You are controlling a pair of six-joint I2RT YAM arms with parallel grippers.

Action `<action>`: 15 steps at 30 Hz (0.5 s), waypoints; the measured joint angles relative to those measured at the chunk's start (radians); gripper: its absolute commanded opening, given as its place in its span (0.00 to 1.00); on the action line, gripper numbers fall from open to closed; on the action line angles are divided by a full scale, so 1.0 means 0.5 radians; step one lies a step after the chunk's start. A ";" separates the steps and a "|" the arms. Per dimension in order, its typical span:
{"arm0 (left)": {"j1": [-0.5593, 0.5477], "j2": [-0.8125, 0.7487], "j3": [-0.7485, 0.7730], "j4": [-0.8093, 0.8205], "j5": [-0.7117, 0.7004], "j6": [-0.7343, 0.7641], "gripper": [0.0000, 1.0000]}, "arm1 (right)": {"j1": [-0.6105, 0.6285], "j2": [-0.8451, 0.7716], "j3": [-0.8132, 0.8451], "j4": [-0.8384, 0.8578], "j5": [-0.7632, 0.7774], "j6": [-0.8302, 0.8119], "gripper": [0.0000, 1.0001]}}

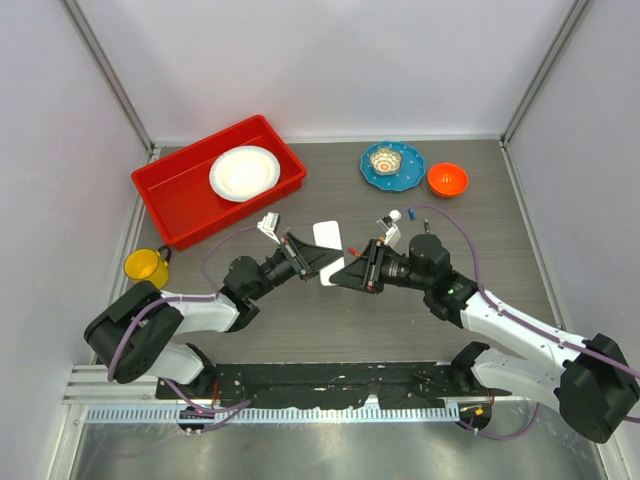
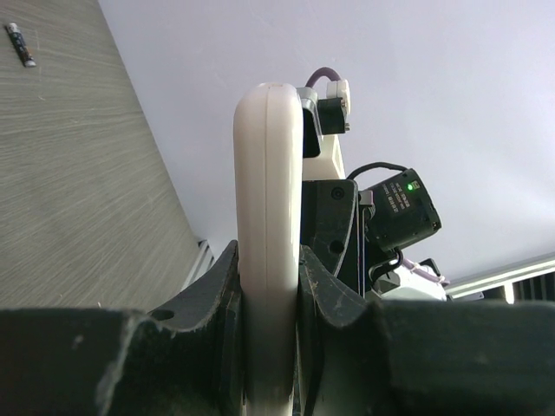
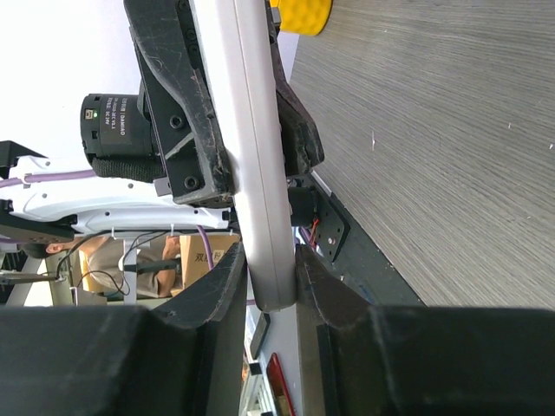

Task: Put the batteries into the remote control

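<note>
While both your left end effector (image 1: 322, 261) and right end effector (image 1: 342, 272) pinch the remote control (image 1: 328, 236) above the worktop (image 1: 300, 325), the batteries (image 1: 392, 216) lie loose by the blue plate (image 1: 415, 170), so loading looks not yet begun.

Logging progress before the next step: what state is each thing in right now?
Small flat white remote control: clamped by both grippers.
Left gripper: shut on the remote control.
Right gripper: shut on the remote control.
Tiny cylindrical batteries: loose on the grey table.
Round white plate: empty, in the red plastic tray.
Orange bowl: upright, empty.
</note>
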 measured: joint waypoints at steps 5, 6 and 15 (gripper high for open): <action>0.000 -0.001 0.000 -0.018 -0.026 0.015 0.00 | -0.027 0.058 0.000 0.056 -0.070 -0.005 0.38; 0.000 -0.003 0.000 -0.031 -0.032 0.037 0.00 | -0.035 0.075 0.001 0.067 -0.081 -0.008 0.40; -0.033 -0.065 -0.001 -0.122 0.056 0.089 0.00 | -0.094 0.133 0.057 0.077 -0.201 -0.207 0.48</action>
